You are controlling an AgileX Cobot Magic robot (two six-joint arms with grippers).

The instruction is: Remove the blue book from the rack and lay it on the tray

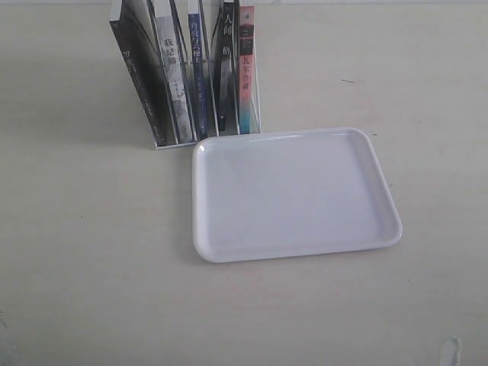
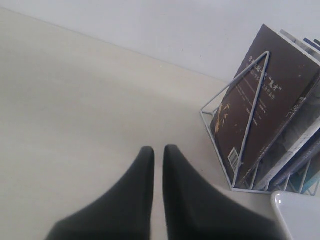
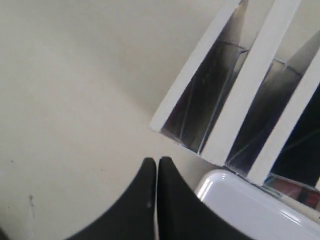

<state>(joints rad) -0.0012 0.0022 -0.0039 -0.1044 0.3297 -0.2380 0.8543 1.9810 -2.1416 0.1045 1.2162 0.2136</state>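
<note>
In the exterior view, the blue book is standing in a middle slot of the rack at the far left. The tray is lying just near and right of the rack.

In the left wrist view, the left gripper is pointing over the table left of the rack, its fingers only narrowly apart and gripping nothing.

In the right wrist view, the right gripper is hanging beside a corner of the tray, its fingers pressed together with nothing between them.

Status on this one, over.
Left gripper shut, right gripper shut, both empty. Blue book slotted in rack, tray alongside. Neighbouring books flank it.
</note>
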